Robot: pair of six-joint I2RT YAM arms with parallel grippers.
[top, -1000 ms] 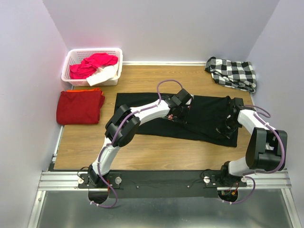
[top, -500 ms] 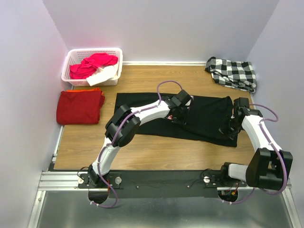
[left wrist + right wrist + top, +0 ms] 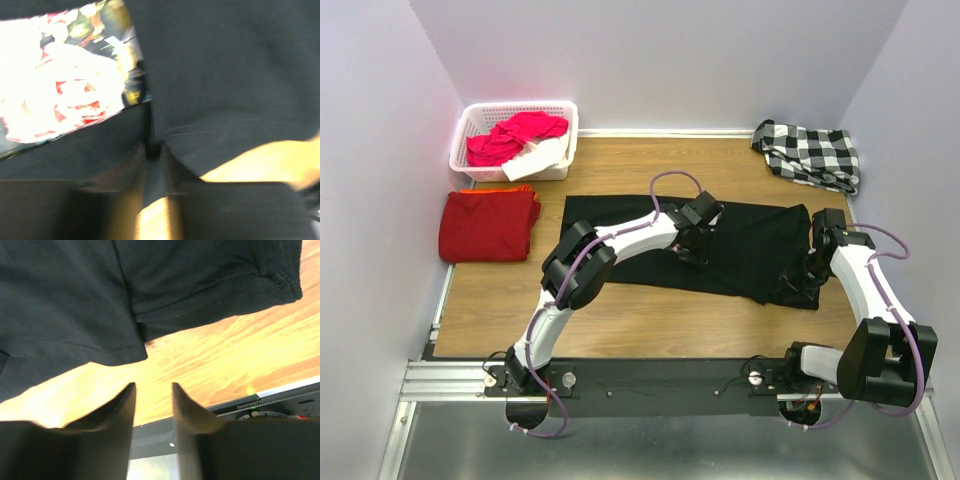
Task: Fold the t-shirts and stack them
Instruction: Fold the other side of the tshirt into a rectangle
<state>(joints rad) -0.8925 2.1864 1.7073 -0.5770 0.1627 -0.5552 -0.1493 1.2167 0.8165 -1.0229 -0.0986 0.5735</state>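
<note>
The black t-shirt [image 3: 750,240] lies folded flat across the middle of the table. Its rose print [image 3: 60,85] shows in the left wrist view. My left gripper [image 3: 688,245] rests on the shirt's middle. Its jaws [image 3: 155,150] stand slightly open, with a ridge of black cloth [image 3: 225,75] between them; that view is blurred. My right gripper [image 3: 800,283] hovers at the shirt's near right corner. It is open [image 3: 153,387] over bare wood, with nothing between its fingers, just off the black hem [image 3: 65,305]. The dark-red t-shirt [image 3: 488,225] lies folded at the left edge.
A white basket [image 3: 520,105] with pink cloth stands at the back left. A black-and-white checked cloth [image 3: 808,152] is bunched at the back right. An orange edge [image 3: 505,188] peeks from under the red shirt. Walls close three sides; a metal rail [image 3: 670,375] runs along the front.
Both grippers have gone from shut to open, letting go of the black cloth. The right gripper has lifted a little, staying at the shirt's right side.
</note>
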